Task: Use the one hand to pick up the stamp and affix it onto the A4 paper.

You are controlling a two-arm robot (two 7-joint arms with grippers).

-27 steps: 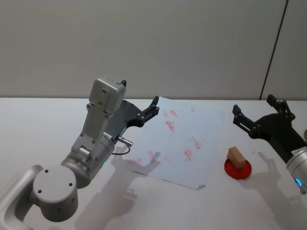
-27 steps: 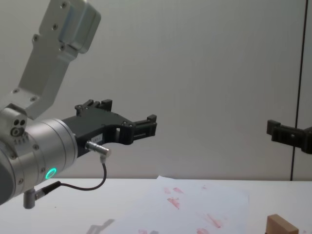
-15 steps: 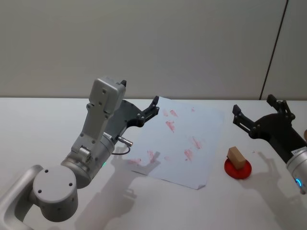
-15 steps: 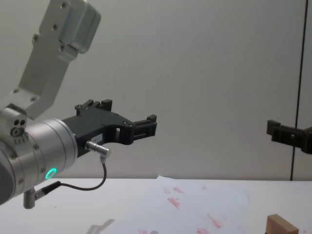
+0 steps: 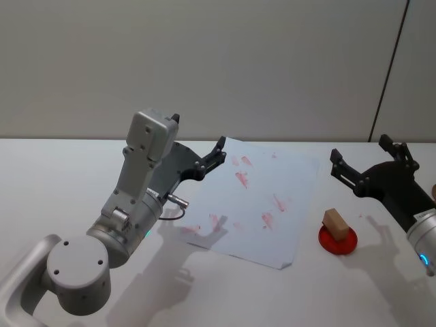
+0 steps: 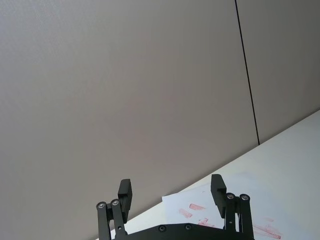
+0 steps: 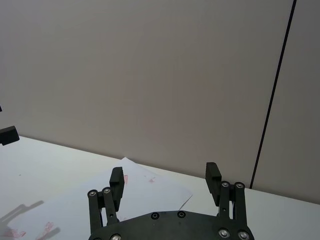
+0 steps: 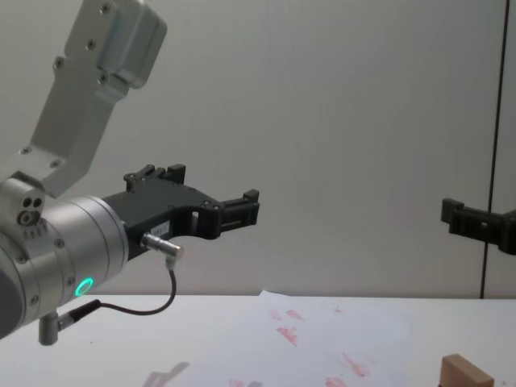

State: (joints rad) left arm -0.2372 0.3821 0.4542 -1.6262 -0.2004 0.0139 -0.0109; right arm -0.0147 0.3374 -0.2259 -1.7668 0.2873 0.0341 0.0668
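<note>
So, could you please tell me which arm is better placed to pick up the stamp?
Right, most likely. The stamp sits on a red pad right of the A4 paper, near the open right hand. The left hand, also open, is raised at the paper's left edge, across the sheet from it.

Red round pad (image 5: 340, 246) on white surface (image 5: 61, 170), right side. Plain grey wall (image 5: 204, 68) behind; thin dark vertical seam (image 5: 390, 68) at right.
</note>
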